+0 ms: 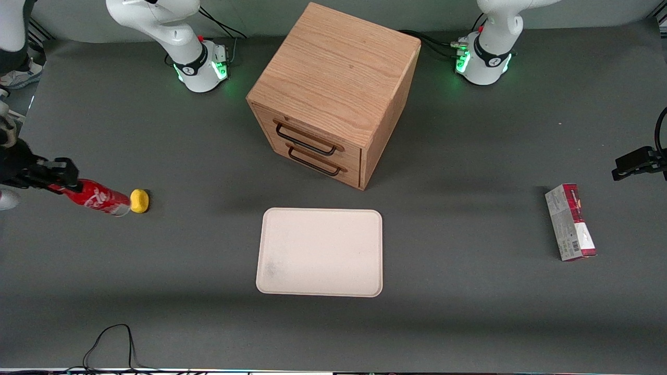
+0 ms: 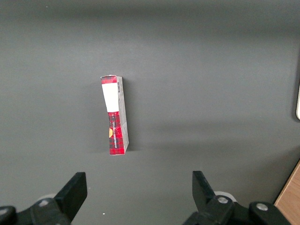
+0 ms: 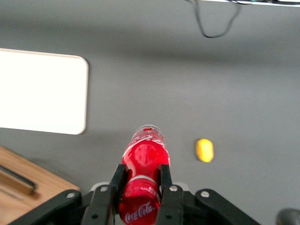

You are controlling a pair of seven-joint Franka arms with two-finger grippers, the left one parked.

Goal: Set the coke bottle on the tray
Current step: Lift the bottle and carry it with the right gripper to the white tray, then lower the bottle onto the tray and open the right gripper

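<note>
So we've got the coke bottle [image 1: 97,197] pinched in the jaws of the gripper [image 1: 61,177] at the far left edge of the front view, hanging upright, its base end just beside the little yellow lump [image 1: 139,201]; the wrist view shows both fingers [image 3: 163,180] pressed on the red body. We'd call this the carry step; the grab looks done. Next move: swing it to the tray [image 1: 319,252] at lower centre, in front of the wooden drawer cabinet [image 1: 333,94], then lower it on.
</note>
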